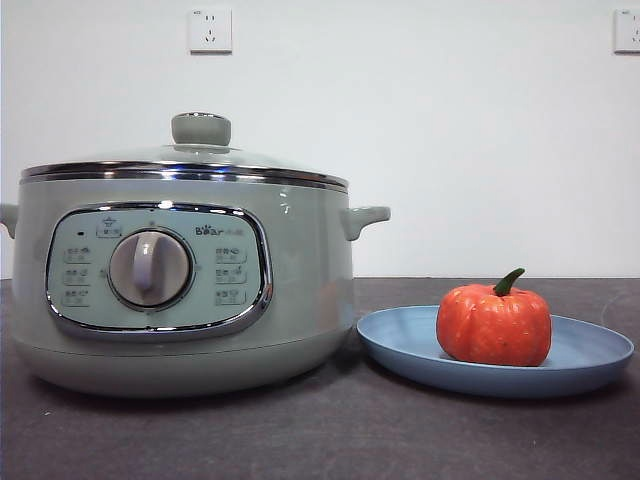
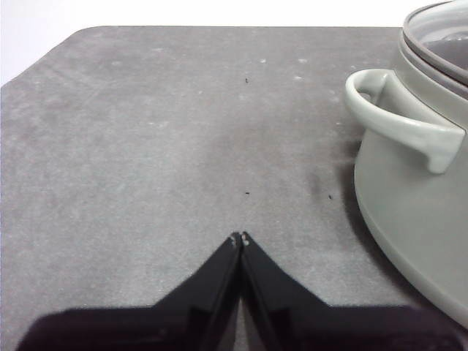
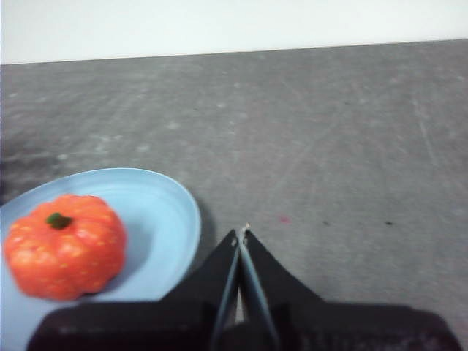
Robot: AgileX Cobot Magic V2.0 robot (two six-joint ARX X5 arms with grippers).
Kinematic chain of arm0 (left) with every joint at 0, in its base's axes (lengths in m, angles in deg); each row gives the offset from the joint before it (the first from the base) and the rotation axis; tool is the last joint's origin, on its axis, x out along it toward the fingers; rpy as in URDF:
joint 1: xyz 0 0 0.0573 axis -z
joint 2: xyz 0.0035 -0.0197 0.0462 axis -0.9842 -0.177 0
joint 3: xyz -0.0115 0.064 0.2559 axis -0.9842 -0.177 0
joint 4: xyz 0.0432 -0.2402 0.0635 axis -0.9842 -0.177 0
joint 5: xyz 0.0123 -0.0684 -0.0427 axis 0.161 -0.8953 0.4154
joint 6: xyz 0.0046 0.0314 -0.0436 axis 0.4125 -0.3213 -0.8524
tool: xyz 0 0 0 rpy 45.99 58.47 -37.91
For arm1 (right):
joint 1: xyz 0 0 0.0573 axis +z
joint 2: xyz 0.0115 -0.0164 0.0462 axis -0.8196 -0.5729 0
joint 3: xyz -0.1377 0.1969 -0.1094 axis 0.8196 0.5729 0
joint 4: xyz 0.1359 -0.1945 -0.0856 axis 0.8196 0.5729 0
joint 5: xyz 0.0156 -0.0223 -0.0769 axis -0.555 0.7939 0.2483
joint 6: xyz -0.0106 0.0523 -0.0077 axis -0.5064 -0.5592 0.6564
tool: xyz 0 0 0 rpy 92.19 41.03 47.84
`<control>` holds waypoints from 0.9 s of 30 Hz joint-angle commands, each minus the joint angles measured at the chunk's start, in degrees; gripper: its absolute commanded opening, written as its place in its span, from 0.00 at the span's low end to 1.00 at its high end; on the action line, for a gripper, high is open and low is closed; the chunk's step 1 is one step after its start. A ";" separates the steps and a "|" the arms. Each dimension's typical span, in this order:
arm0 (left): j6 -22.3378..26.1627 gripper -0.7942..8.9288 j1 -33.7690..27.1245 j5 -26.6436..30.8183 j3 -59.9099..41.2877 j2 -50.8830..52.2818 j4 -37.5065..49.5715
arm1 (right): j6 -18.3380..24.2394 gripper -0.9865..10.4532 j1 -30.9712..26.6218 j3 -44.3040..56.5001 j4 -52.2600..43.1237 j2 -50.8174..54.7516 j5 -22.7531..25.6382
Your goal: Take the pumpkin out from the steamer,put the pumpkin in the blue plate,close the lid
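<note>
a plain white wall point(image 1: 450, 150) stands behind a dark grey, matte table point(image 1: 330, 430), its top lightly scuffed and speckled. two white wall sockets sit high up: one point(image 1: 210, 30) left, another point(image 1: 627, 30) at the right edge.

From the front we look level across the dark worktop point(image 1: 300, 440) at roughly its own height, facing a white wall with two sockets; the steamer point(image 1: 185, 290) stands near and large, the blue plate point(image 1: 590, 355) beside it. From the left wrist we look down and forward over the left hand point(image 2: 240, 238), close to the worktop, catching only the steamer's side handle point(image 2: 398, 117) and part of the lid point(image 2: 439, 36); these the front view shares. From the right wrist we look down over the right hand point(image 3: 240, 234), near the plate and the pumpkin point(image 3: 66, 245), which the front view also shows.
</note>
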 commanded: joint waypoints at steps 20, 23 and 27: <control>-0.44 0.08 -0.22 -0.07 -0.48 0.13 -0.68 | -2.51 0.07 1.84 0.63 -0.11 -0.52 0.85; -0.46 0.08 -0.22 -0.07 -0.48 0.13 -0.68 | -2.51 0.07 1.84 0.63 -0.11 -0.52 0.85; -0.44 0.08 -0.22 -0.07 -0.48 0.13 -0.68 | -2.51 0.07 1.84 0.63 -0.11 -0.52 0.85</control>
